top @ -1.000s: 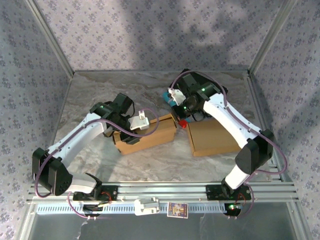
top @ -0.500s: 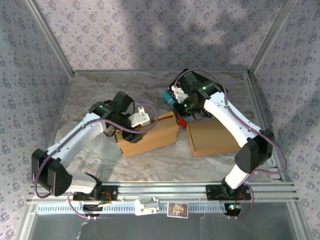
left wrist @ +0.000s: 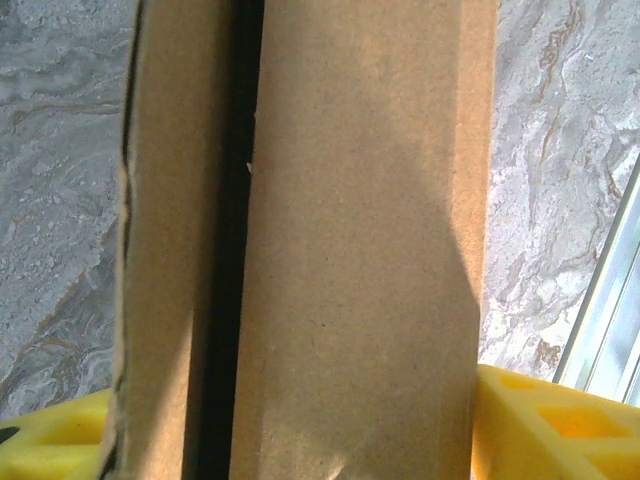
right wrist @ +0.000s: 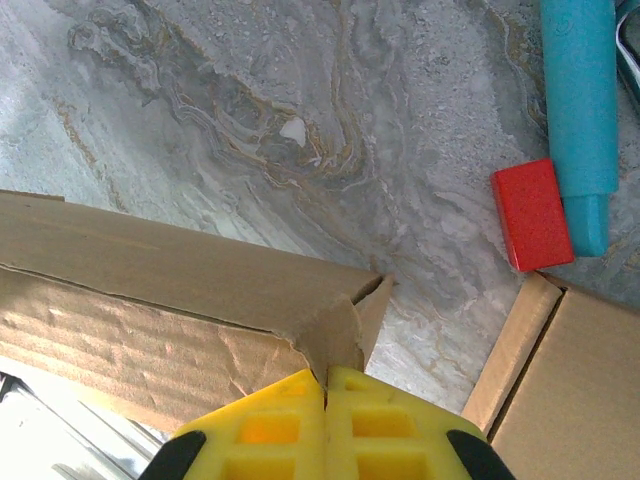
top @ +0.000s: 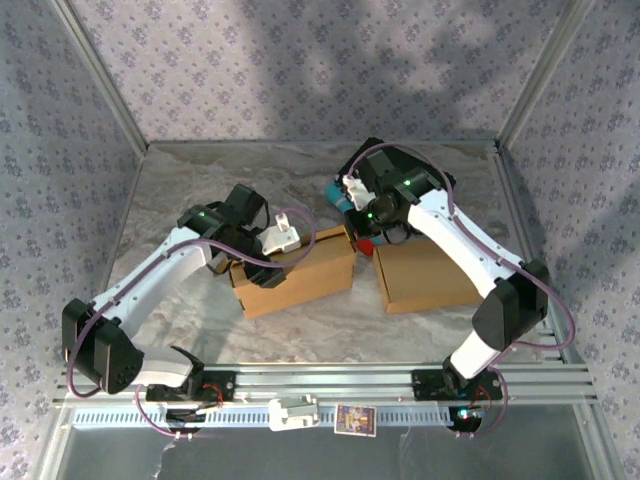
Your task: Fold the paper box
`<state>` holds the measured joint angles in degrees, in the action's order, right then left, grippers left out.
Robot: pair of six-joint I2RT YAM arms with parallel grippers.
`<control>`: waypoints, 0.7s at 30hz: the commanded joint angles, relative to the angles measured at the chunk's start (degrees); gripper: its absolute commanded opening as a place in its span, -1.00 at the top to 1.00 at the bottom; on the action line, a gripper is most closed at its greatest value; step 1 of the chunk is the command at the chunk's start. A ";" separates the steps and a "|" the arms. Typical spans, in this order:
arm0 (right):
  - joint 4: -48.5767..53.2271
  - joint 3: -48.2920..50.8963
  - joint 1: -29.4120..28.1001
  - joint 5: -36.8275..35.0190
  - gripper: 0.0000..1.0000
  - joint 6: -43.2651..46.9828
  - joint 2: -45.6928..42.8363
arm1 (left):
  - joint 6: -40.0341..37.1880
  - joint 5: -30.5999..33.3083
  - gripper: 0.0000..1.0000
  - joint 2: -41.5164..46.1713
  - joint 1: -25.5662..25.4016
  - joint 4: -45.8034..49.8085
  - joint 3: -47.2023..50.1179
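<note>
- L gripper straddles box, jaws part open around both walls: we judge it's steadying.
- R gripper pinches end flap; next we fold it inward, gently.

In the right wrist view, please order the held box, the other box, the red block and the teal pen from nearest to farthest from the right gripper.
1. Held box: at left, its corner flap pinched in the jaws of the right gripper.
2. Other box: lower right.
3. Red block: upper right.
4. Teal pen: top right, beyond the block.
</note>
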<state>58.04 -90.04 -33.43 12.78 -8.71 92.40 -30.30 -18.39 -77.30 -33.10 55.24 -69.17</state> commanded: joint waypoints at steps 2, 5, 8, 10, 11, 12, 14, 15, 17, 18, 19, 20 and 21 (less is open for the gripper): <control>0.50 1.21 -0.76 -1.63 1.00 -1.31 -2.22 | 0.70 0.08 -0.33 1.51 -0.49 -0.77 0.32; -0.47 2.27 -0.92 -1.96 1.00 -1.40 -3.29 | 1.60 0.28 -0.34 2.60 -0.54 -0.49 -0.57; -0.96 2.85 -1.28 -2.01 1.00 -1.40 -3.89 | 2.30 0.06 -0.34 3.89 -0.55 -0.92 -0.71; -0.89 2.94 -1.55 -2.18 1.00 -1.33 -3.89 | 2.86 -1.01 -0.35 4.67 -0.56 -1.43 -0.78; -0.89 2.94 -1.54 -2.23 1.00 -1.31 -3.98 | 3.07 -1.34 -0.35 4.99 -0.55 -1.60 -0.79; -0.77 2.94 -1.55 -2.31 1.00 -1.31 -3.95 | 3.29 -1.56 -0.36 5.29 -0.48 -1.91 -0.73; -0.74 2.94 -1.53 -2.32 1.00 -1.31 -3.97 | 3.81 -1.54 -0.36 5.54 -0.47 -2.65 -0.53; -0.82 2.83 -1.63 -2.27 1.00 -1.31 -3.94 | 3.89 -1.47 -0.36 5.42 -0.47 -2.99 -0.57; -0.77 2.79 -1.64 -2.14 1.00 -1.39 -3.85 | 4.07 -1.24 -0.34 4.71 -0.38 -3.47 -0.70; -0.68 2.79 -1.64 -2.14 1.00 -1.48 -3.78 | 4.18 -1.46 -0.32 4.08 -0.44 -3.43 -1.00; -0.60 2.89 -1.61 -2.09 1.00 -1.62 -3.72 | 4.60 -2.06 -0.30 3.43 -0.46 -3.27 -1.37; -0.52 2.94 -1.63 -2.01 1.00 -1.73 -3.66 | 4.93 -2.88 -0.28 2.86 -0.49 -2.90 -1.75; -0.39 2.94 -1.72 -1.97 1.00 -1.79 -3.61 | 5.43 -3.90 -0.25 2.20 -0.91 -2.45 -2.45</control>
<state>56.58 -87.50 -34.65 11.27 -9.67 89.58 -26.37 -18.96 -73.71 -33.45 52.62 -69.41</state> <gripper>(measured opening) 0.052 0.632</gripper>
